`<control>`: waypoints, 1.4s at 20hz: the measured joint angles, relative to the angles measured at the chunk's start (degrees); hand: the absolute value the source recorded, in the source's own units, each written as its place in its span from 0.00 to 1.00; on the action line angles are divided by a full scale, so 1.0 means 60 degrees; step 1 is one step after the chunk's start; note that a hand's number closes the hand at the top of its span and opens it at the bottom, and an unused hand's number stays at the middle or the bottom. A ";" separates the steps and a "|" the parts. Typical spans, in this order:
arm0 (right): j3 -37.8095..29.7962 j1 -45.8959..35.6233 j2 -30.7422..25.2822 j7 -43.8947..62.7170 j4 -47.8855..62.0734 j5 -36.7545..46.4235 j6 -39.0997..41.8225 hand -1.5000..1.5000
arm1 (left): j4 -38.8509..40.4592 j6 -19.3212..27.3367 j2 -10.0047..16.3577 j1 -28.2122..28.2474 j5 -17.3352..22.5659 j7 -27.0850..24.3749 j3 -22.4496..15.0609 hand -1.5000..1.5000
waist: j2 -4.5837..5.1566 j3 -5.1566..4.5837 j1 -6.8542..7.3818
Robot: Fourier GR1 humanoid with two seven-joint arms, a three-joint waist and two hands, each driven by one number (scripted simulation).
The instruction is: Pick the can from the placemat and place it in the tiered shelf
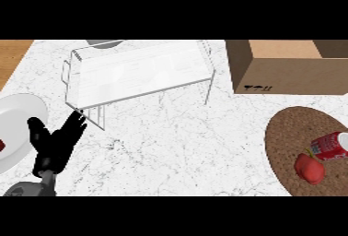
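Observation:
A red can (331, 146) stands upright on the round brown placemat (292, 133) at the right edge of the head view. A red lumpy item (311, 168) sits just below the can on the same mat. The white tiered shelf (139, 71) stands at the upper middle of the marble counter. My left hand (55, 143) is at the lower left with its fingers straight and spread, holding nothing, just below the shelf's left front leg. It is far from the can. My right hand does not show.
A cardboard box (289, 67) stands at the upper right, beside the shelf. A white plate (20, 124) with something red near its middle lies at the far left, partly behind my left hand. A wooden surface (12, 55) shows at the top left corner.

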 measured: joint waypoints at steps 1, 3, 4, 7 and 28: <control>0.0016 0.0134 0.0005 0.0079 -0.0202 0.0122 -0.0018 0.00 | -0.0063 -0.0067 0.0026 0.0080 0.0023 -0.0038 0.0080 0.50 | -0.0003 -0.0001 -0.0009; 0.0067 0.0130 0.0089 0.0218 -0.0358 0.0392 0.0024 0.00 | -0.0021 -0.0122 -0.0063 0.0063 -0.0045 -0.0089 0.0135 0.50 | -0.0001 0.0002 0.0002; 0.0121 0.0238 0.0152 0.0186 -0.0447 0.0609 -0.0052 0.00 | -0.0064 -0.0106 -0.0070 0.0041 -0.0048 0.0047 0.0163 0.50 | 0.0001 0.0000 -0.0001; 0.0221 0.0399 0.0357 0.0502 -0.0808 0.1044 -0.0168 0.00 | -0.0105 -0.0021 -0.0205 0.0012 -0.0222 0.0145 0.0169 0.50 | 0.0002 0.0002 -0.0003; -0.0120 0.1539 0.2204 0.1369 -0.1872 0.3660 -0.1455 0.00 | -0.0141 -0.0372 -0.0767 0.0074 -0.1001 0.0120 0.0721 0.50 | 0.0015 -0.0001 0.0003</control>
